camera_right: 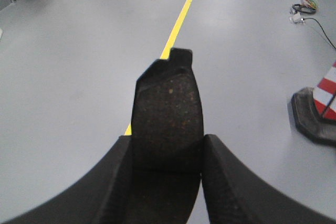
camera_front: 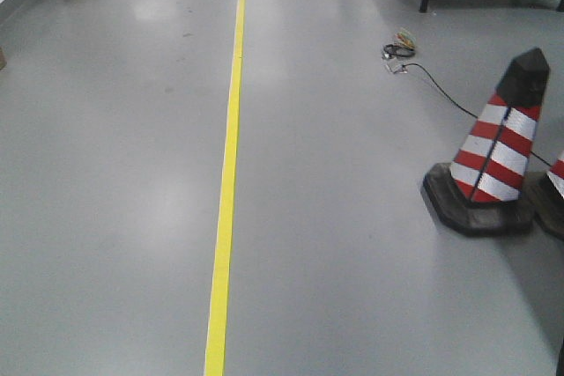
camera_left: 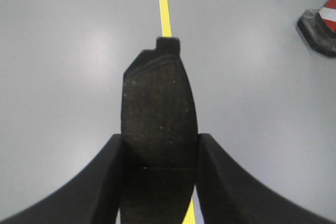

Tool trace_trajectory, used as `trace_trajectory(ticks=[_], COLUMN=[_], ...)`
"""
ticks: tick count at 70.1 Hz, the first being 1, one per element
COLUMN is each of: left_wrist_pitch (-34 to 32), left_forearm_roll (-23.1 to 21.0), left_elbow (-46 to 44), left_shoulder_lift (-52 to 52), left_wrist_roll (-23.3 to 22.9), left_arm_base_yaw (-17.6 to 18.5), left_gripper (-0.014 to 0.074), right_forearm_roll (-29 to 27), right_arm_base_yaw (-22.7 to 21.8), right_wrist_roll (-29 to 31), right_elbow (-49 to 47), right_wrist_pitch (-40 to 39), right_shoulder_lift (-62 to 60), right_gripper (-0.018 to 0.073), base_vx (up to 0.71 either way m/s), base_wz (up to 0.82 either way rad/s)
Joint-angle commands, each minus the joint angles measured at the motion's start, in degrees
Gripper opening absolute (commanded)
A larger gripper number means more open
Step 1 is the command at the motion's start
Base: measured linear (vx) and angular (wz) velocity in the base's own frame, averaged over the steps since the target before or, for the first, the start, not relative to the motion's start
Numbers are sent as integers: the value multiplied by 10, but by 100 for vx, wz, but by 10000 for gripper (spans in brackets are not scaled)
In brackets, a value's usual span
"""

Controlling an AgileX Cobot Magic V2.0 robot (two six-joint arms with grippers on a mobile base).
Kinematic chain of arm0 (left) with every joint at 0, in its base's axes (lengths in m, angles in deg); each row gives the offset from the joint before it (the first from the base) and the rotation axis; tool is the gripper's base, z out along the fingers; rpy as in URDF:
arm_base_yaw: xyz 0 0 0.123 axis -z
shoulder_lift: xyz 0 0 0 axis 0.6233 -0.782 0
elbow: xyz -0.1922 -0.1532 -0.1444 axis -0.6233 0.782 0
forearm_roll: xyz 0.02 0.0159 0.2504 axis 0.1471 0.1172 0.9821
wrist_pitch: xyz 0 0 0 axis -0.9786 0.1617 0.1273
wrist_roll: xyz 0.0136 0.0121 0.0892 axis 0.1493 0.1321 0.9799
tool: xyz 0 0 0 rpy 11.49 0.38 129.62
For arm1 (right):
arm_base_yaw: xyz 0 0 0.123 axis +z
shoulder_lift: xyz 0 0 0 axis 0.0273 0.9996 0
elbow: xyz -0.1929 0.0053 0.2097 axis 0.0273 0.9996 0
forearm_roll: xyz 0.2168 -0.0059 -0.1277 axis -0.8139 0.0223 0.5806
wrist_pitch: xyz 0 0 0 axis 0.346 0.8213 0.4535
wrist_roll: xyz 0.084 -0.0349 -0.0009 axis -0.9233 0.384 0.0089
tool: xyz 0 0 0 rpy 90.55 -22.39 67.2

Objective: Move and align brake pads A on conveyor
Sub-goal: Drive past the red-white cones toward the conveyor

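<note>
- Left gripper (camera_left: 160, 153): its two black fingers are clamped on the left pad (camera_left: 157, 103), a dark, grainy brake pad. The pad juts straight ahead, long axis in line with the fingers, with a notched tab at its far tip.
- Right gripper (camera_right: 167, 148): clamped the same way on the right pad (camera_right: 168, 98), which also points straight forward, above the grey floor (camera_right: 79, 77).
- The conveyor appears in no view, so which way it lies from either pad, and which arm is nearer, cannot be told.
- Front view: mostly floor, with a yellow line (camera_front: 227, 173) left of centre and a striped cone (camera_front: 498, 151) at right.
- Each pad's near end is hidden between the fingers; the other pads are unseen.
</note>
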Motion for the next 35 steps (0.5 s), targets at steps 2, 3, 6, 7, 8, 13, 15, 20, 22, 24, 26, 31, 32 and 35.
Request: trace_trajectory(ticks=[2,3,6,7,8,13,15,20,22,24,26,31,32,35], left_wrist_pitch=[-49,-49,-49,-49,-49,-49,-49,-49,-49,-49,-49,-49,-49,-49], left_forearm_roll=[6,6,6,6,6,6,6,6,6,6,6,6,6,6], left_elbow=[-16,-16,-16,-16,-16,-16,-16,-16,-16,-16,-16,-16,-16,-16], left_shoulder_lift=[-8,-8,-8,-8,-8,-8,-8,-8,-8,-8,-8,-8,-8,-8], left_wrist_roll=[-1,-1,-1,-1,-1,-1,-1,-1,-1,-1,-1,-1,-1,-1], left_arm_base_yaw=[0,0,0,0,0,0,0,0,0,0,0,0,0,0], left_gripper=[-6,-6,-6,-6,-6,-6,-6,-6,-6,-6,-6,-6,-6,-6], right_forearm_roll=[10,10,10,10,10,10,10,10,10,10,10,10,10,10], right_arm_base_yaw=[-1,-1,-1,-1,-1,-1,-1,-1,-1,-1,-1,-1,-1,-1], right_wrist_roll=[2,2,2,2,2,2,2,2,2,2,2,2,2,2], right_elbow=[-17,-17,-17,-17,-17,-17,-17,-17,-17,-17,-17,-17,-17,-17], right_wrist_pitch=[-54,-54,-54,-54,-54,-55,-55,-54,-54,-54,-54,-54,-54,-54], right_shoulder_lift=[5,5,5,5,5,5,5,5,5,5,5,5,5,5], right_gripper=[-11,-11,-11,-11,-11,-11,-11,-11,-11,-11,-11,-11,-11,-11], base_vx=[71,71,70,70,69,68,67,65,63,62,60,58,56,56], base_wz=[7,8,8,8,9,8,8,7,6,5,2,0,-3,-5])
